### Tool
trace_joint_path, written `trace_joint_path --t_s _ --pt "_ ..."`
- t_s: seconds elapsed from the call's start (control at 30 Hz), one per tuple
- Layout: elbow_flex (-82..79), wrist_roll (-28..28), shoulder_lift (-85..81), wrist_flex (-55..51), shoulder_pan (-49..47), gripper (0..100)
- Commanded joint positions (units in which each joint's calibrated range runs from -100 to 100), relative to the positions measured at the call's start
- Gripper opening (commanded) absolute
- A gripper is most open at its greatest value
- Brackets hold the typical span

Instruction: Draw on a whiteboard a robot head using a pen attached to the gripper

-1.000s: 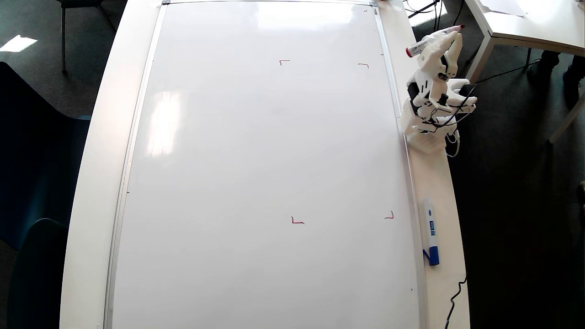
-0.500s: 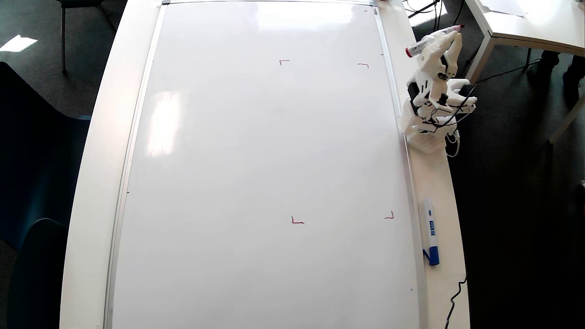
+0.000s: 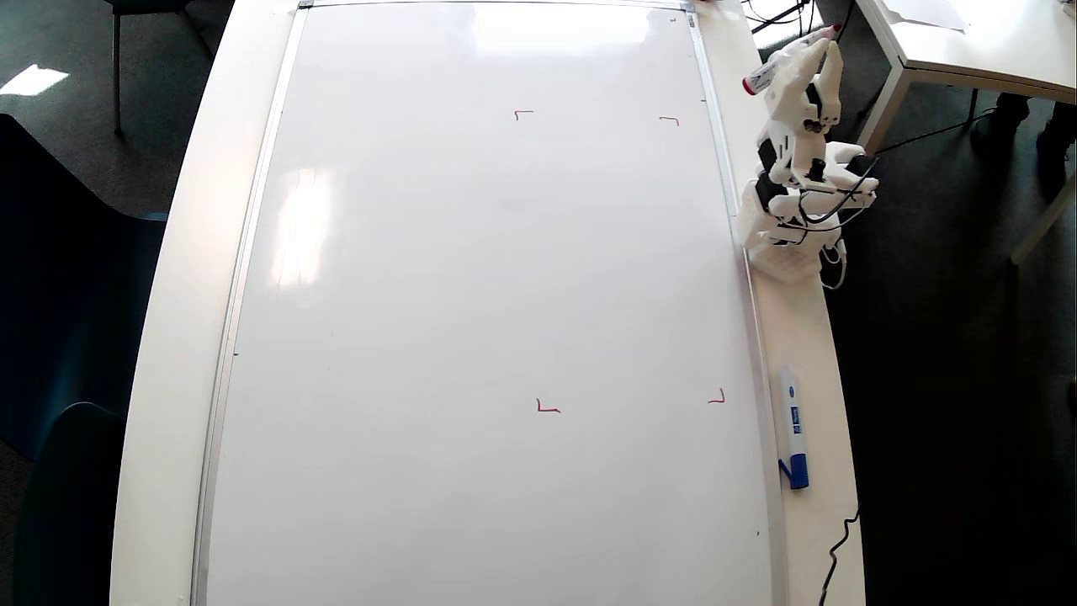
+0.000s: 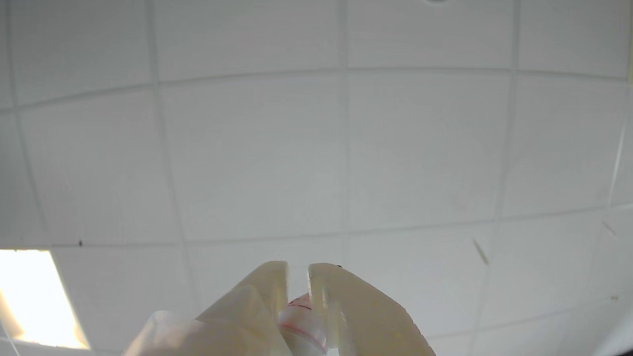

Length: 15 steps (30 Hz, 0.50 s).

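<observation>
The whiteboard (image 3: 471,278) fills the table in the overhead view; only four small red corner marks show on it, and no robot head is in view. The white arm stands off its right edge. My gripper (image 3: 820,49) is held up beside the board's upper right corner, shut on the pen (image 3: 760,81), a white barrel with a red end lying across the jaws. In the wrist view the gripper (image 4: 298,269) points at the ceiling, and the pen (image 4: 302,321) sits pinched between the two pale fingers (image 4: 346,306).
A white marker with a blue cap (image 3: 793,429) lies on the table strip right of the board. The arm's base (image 3: 787,257) sits on that strip, with black wires around it. Another white table (image 3: 968,42) stands at the top right. A black cable (image 3: 841,539) runs off the lower right.
The gripper with the pen has shifted toward the top of the overhead view and slightly left. The board shows no new lines.
</observation>
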<state>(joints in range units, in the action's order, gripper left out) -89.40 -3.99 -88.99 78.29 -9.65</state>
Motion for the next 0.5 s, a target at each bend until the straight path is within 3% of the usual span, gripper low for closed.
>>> trace_joint_path --t_s 0.0,0.47 --pt "4.2 -0.1 4.2 -0.4 -0.1 1" --pt "38.5 -0.2 44.1 -0.8 -2.5 1"
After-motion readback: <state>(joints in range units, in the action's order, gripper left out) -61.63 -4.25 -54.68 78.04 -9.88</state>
